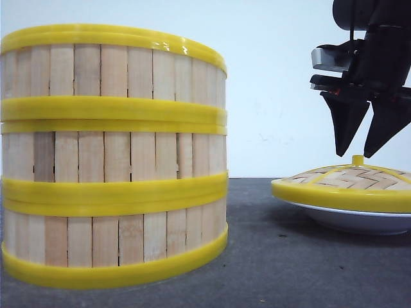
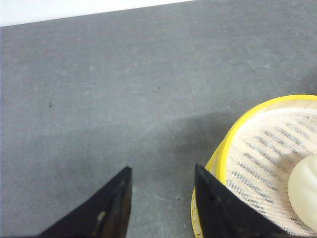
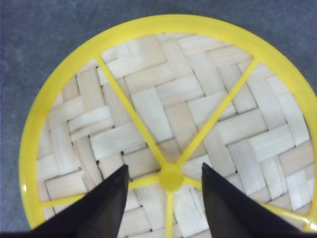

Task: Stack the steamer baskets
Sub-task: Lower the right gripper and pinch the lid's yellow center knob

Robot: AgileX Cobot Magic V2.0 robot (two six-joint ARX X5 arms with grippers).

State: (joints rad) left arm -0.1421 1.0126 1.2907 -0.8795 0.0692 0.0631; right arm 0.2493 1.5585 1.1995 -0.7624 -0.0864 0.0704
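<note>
A dark grey table [image 1: 282, 256] carries the three steamer baskets [image 1: 112, 157], stacked in one column directly on its surface, and, well apart to the right of that stack, a white plate [image 1: 359, 222] resting on the same surface.

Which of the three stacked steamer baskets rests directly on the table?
The bottom basket: its lower yellow rim sits on the grey table, and the middle basket and top basket sit above it.

The right gripper [image 1: 359, 154] has two matte black, wedge-shaped fingers [image 1: 347, 122] tapering to points, under a black housing carrying a silver-grey metal block [image 1: 329, 59]. The left gripper [image 2: 162, 171] has matching black tapered fingers [image 2: 111, 208], faintly scuffed.
</note>
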